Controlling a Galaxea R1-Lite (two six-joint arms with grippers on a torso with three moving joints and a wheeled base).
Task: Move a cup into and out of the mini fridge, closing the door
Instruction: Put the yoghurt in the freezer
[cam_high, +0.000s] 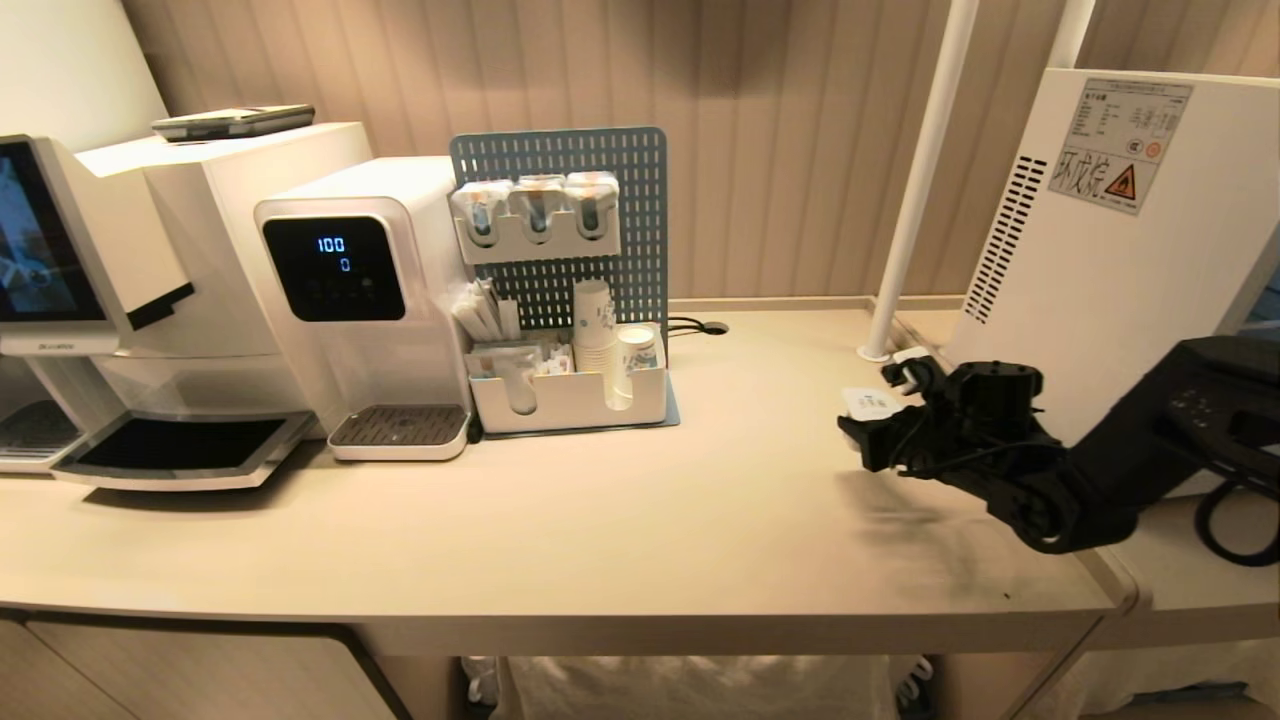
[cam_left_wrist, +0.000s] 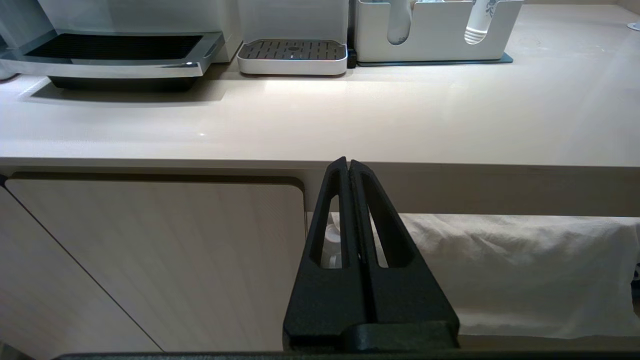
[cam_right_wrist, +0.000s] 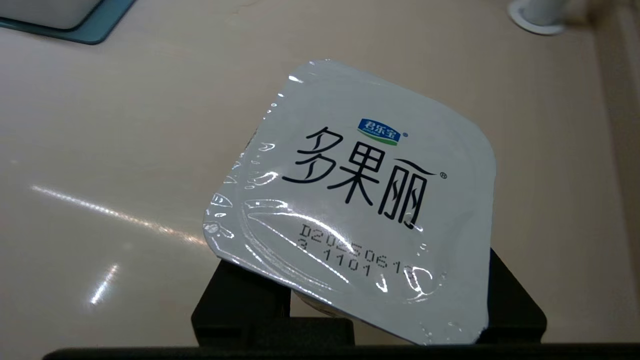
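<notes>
The cup (cam_right_wrist: 360, 185) is a small sealed tub with a white foil lid printed in black characters. It sits tilted between the fingers of my right gripper (cam_high: 888, 415), which is shut on it; the lid hides the fingertips in the right wrist view. In the head view the cup (cam_high: 870, 402) hangs just above the beige counter (cam_high: 640, 520), left of the mini fridge (cam_high: 1110, 260). The fridge shows only its white vented side with a warning sticker. Its door is out of view. My left gripper (cam_left_wrist: 348, 162) is shut and empty, parked below the counter's front edge.
A water dispenser (cam_high: 350, 290) and a coffee machine (cam_high: 100, 300) stand at the back left. A pegboard organiser with paper cups (cam_high: 570, 380) is beside them. A white pole (cam_high: 915, 180) rises close to the fridge. White cloth (cam_left_wrist: 500, 270) hangs under the counter.
</notes>
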